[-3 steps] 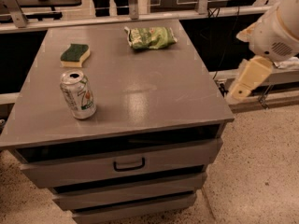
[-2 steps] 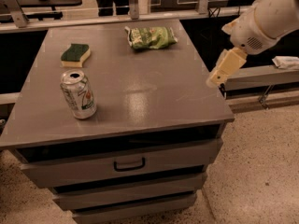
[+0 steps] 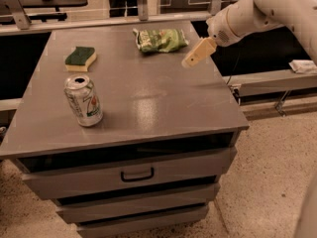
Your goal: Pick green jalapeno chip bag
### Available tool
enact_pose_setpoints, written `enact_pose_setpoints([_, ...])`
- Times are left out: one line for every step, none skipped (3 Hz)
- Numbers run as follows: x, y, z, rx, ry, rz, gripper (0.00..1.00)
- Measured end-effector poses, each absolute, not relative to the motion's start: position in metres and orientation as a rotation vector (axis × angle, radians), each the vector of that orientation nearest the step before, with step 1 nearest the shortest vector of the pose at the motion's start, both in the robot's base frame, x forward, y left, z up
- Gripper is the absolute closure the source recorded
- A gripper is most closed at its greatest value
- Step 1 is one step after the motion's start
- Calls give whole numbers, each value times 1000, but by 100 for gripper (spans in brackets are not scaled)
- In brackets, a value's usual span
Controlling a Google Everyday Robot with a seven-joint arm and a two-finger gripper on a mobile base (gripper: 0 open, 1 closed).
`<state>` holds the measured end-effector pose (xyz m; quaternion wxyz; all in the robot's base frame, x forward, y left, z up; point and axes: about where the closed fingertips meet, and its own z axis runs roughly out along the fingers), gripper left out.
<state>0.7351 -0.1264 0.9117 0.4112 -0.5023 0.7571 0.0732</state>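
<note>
In the camera view, the green jalapeno chip bag (image 3: pixel 161 39) lies flat near the far edge of the grey cabinet top (image 3: pixel 163 108), just to the left of the gripper (image 3: pixel 189 62) and slightly beyond it. The bag is a small, crinkled pouch of light-green foil with white and darker green print, its edges puckered and uneven.

The gripper is a tan, wedge-shaped piece at the end of a smooth white arm (image 3: pixel 257 9) that reaches in from the upper right. It hovers over the right part of the top, apart from the bag, and whether it is open or closed cannot be told.

Farther left of the gripper sits a yellow sponge (image 3: pixel 80 57) with a dark green scouring face. Nearer the front, well to the gripper's left, a soda can (image 3: pixel 83 100) stands upright, silver-green and cylindrical. The top is matte grey with a dull sheen. Below the top, drawers show a dark handle (image 3: pixel 137 174).
</note>
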Motion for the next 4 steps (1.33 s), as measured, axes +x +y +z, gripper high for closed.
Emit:
enact_pose_setpoints([782,-101,904,-1159,1871,278,0])
enact_pose_setpoints([822,-83,892,-1077,1842,353,0])
enact_pose_setpoints([851,-74,876,-1036,1832,387,0])
enact_pose_setpoints([865,-72,864,-1017,1822,411,16])
